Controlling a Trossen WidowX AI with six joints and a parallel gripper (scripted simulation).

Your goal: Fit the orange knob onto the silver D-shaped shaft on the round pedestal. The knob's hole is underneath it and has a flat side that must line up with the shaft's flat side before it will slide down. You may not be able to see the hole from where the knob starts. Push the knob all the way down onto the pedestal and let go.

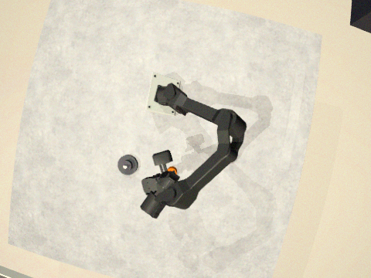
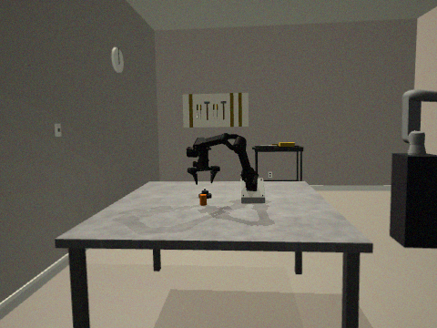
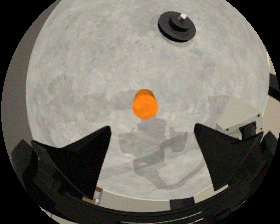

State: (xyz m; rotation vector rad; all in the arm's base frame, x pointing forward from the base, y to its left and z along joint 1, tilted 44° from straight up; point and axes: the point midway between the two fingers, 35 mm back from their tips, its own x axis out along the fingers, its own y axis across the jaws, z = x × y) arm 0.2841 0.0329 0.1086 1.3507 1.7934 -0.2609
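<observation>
The orange knob (image 1: 172, 169) (image 2: 203, 199) (image 3: 145, 107) stands upright on the table; its underside and hole are hidden. The arm partly covers it in the top view. The dark round pedestal (image 1: 127, 164) (image 2: 208, 196) (image 3: 170, 33) stands a short way from the knob, with the silver shaft (image 1: 125, 167) (image 3: 183, 17) on top. The shaft's flat side is too small to make out. My gripper (image 2: 204, 182) (image 3: 154, 130) is wide open and empty. It hangs pointing down above the table, higher than the knob, which shows just beyond the gap between the fingertips in the wrist view.
The arm's pale base plate (image 1: 153, 93) (image 2: 253, 199) (image 3: 239, 112) is bolted to the grey table (image 1: 85, 78) (image 2: 150, 226), to the right of the knob in the exterior view. The pedestal and its upright shaft are the obstacle near the knob.
</observation>
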